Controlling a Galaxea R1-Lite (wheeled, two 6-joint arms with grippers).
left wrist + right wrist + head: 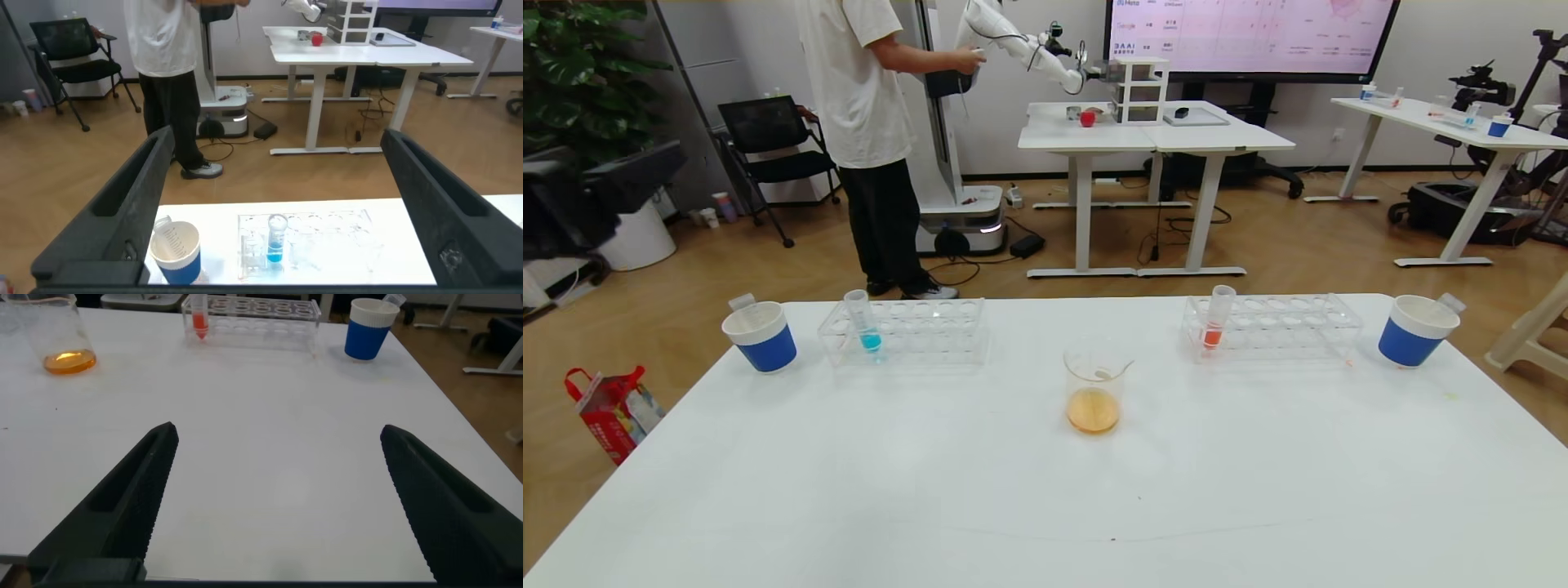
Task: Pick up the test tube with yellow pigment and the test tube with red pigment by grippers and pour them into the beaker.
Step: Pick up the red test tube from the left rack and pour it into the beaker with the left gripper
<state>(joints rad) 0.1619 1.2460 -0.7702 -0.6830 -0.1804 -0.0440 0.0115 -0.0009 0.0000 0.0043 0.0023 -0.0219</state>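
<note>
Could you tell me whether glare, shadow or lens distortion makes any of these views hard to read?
Head view: even room light, faint shadows, the table edges bowing outward, the beaker sharp. Left wrist view: the left gripper fingers loom large and soft. Right wrist view: the right gripper likewise; mild sheen on the tabletop.

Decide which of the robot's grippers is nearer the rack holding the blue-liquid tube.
Left. The left gripper, open, looks straight at the rack with the blue-liquid tube just ahead. The right gripper, open, hangs over the table's right half, facing the orange-red tube.
</note>
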